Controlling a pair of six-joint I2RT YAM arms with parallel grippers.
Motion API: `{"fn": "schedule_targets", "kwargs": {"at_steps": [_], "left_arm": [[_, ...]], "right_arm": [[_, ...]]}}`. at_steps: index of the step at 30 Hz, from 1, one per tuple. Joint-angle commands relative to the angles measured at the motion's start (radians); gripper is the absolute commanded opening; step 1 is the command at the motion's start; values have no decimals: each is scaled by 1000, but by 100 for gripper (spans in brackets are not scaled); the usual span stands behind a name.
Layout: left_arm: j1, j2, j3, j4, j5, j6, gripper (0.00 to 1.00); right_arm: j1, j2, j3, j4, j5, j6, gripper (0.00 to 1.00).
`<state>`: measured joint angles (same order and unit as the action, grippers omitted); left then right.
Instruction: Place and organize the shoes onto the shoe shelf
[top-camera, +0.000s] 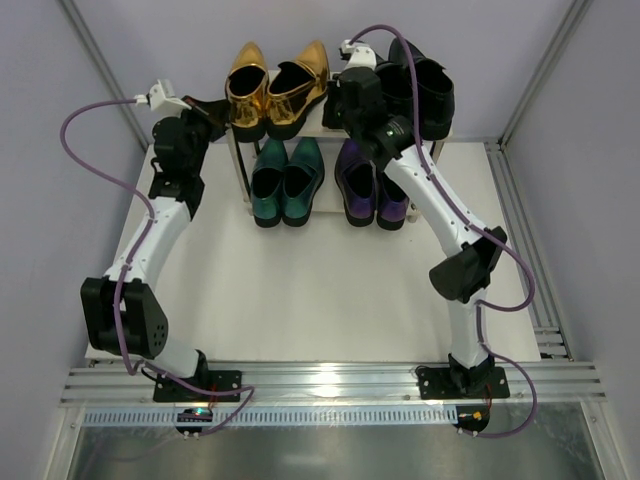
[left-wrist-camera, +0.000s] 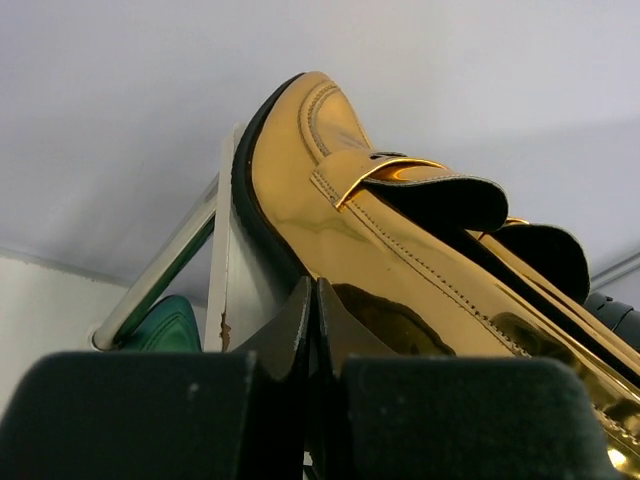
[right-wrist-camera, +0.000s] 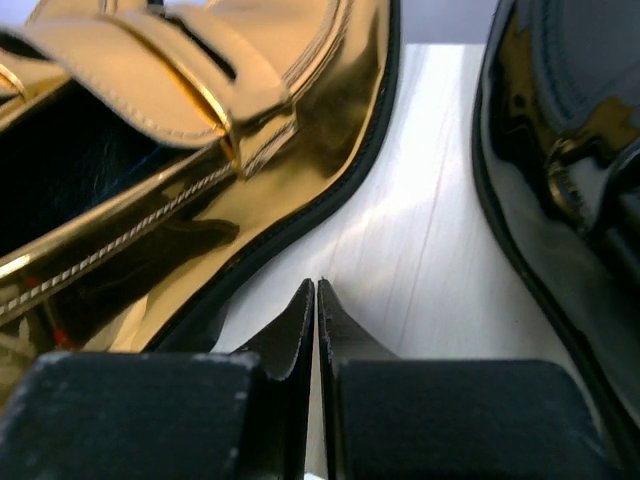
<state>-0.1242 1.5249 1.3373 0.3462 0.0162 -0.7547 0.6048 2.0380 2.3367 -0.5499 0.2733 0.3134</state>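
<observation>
The shoe shelf (right-wrist-camera: 420, 250), at the far side, is holding all four pairs: gold shoes (top-camera: 275, 88) left and black shoes (top-camera: 425, 90) right on top, teal shoes (top-camera: 287, 182) and purple shoes (top-camera: 368, 185) below. Final straightening appears to be in hand. The left gripper (left-wrist-camera: 315, 310), fingers together and empty, is aiming at the gold pair's left side. The right gripper (right-wrist-camera: 316, 300), likewise pinched empty, is pointing between gold and black. The next move is likely nudging or withdrawing without snagging. A white table (top-camera: 300, 290) and pale walls (top-camera: 150, 40) are enclosing the cell.

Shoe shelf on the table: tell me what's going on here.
Two robot arms are tidying shoes, and all four pairs are at the shoe shelf. The gold pair and the black pair sit on its top tier. The teal pair and the purple pair sit underneath. Neither arm holds anything. The left gripper is shut beside the outer gold shoe, and the right gripper is shut over the top tier, in the gap between gold and black.
</observation>
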Motion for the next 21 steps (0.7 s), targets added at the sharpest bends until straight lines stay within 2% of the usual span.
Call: {"fn": "schedule_targets", "kwargs": {"at_steps": [1,12,16,21], "left_arm": [[-8,-35,25,28,-8,31,0],[95,-86,-15,-15,-127,37,1],[110,-43,14,-18,-111,29,1],[113,46,63,11,-55,23,0]], "right_arm": [[1,25,90,1,101,16,4],[0,106,142,44,172,-7,4],[-2,137,145,94,133,-33,4],[-17,162,130,162,8,-39,4]]}}
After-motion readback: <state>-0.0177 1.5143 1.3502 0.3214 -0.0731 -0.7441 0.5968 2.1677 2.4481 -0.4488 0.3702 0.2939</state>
